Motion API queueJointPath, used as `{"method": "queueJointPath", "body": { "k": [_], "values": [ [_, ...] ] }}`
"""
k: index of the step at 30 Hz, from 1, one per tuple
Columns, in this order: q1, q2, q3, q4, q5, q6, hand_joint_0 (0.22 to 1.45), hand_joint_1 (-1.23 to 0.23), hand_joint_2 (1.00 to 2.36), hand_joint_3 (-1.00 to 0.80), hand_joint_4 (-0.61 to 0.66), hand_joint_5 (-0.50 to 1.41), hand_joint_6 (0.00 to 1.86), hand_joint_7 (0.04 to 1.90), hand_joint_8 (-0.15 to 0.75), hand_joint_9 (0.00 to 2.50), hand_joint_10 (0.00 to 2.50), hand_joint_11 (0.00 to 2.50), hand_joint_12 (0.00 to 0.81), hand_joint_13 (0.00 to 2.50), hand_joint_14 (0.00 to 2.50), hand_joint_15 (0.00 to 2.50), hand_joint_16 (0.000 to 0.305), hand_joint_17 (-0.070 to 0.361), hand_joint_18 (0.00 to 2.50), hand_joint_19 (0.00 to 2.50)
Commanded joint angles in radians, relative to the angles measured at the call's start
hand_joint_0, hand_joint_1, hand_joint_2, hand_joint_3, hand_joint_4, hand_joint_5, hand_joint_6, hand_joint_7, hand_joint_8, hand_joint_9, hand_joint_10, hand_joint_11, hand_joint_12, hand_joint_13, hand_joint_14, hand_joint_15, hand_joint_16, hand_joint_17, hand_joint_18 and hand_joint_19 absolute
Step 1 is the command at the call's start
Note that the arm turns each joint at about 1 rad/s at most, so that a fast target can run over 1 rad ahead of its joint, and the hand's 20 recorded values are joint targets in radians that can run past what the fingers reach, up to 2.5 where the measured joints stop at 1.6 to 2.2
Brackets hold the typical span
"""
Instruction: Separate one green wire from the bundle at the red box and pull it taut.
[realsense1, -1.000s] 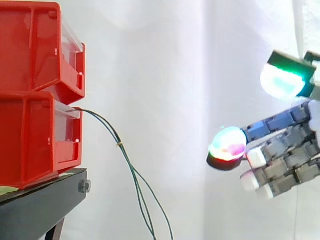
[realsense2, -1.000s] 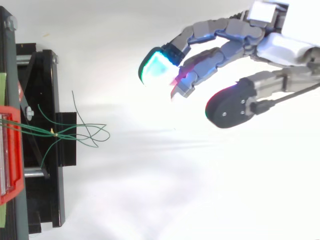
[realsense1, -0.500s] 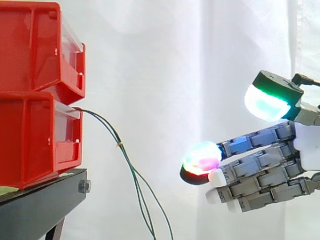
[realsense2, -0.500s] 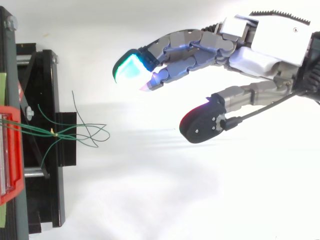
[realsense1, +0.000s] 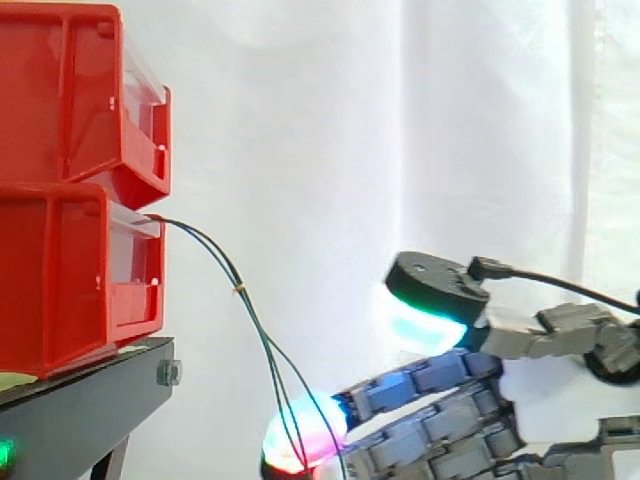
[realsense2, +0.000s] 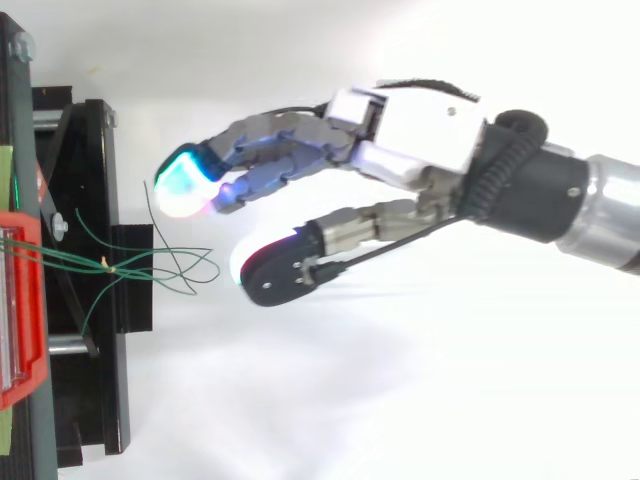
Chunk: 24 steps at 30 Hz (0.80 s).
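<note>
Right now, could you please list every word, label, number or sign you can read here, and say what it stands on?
None can be read: the red bins, the black stand, the green wires and the hand show no legible word, number or sign.

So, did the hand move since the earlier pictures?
Yes. In the side view the hand has moved left toward the red bins and down, and now it is near the hanging green wires.

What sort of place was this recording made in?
Most likely a robotics lab test rig: stacked red bins on a black stand before a white curtain, green wires hanging from them, and a robot hand close by.
</note>
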Motion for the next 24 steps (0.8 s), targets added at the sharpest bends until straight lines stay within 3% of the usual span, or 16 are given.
{"method": "queueJointPath", "body": {
  "k": [1, 8, 12, 20, 24],
  "values": [
    [0.002, -0.028, 0.059, -0.026, -0.006, 0.003, 0.46, -0.68, 1.0, -0.5, 0.17, -0.19, 0.5, 0.69, 0.215, 0.66, 0.0, 0.12, 0.322, 0.32, 0.0, 0.09, 0.045, 0.102, 0.07, 0.19],
    [0.014, -0.043, 0.06, 0.017, -0.008, -0.002, 0.47, -0.68, 1.0, -0.5, 0.18, -0.18, 0.5, 0.73, 0.22, 0.7, 0.0, 0.17, 0.324, 0.37, 0.0, 0.12, 0.046, 0.104, 0.11, 0.2],
    [0.023, -0.072, 0.083, 0.058, -0.026, 0.0, 0.47, -0.67, 1.0, -0.5, 0.19, -0.18, 0.5, 0.74, 0.223, 0.73, 0.01, 0.21, 0.32, 0.4, 0.01, 0.14, 0.047, 0.106, 0.15, 0.21],
    [0.04, -0.08, 0.096, 0.035, -0.029, 0.017, 0.49, -0.66, 1.0, -0.5, 0.22, -0.15, 0.5, 0.8, 0.228, 0.8, 0.01, 0.28, 0.325, 0.48, 0.01, 0.2, 0.046, 0.104, 0.22, 0.24],
    [0.049, -0.08, 0.125, 0.012, -0.028, 0.027, 0.51, -0.66, 1.0, -0.49, 0.24, -0.14, 0.5, 0.85, 0.228, 0.83, 0.01, 0.31, 0.324, 0.5, 0.01, 0.22, 0.046, 0.103, 0.26, 0.26]
  ]
}}
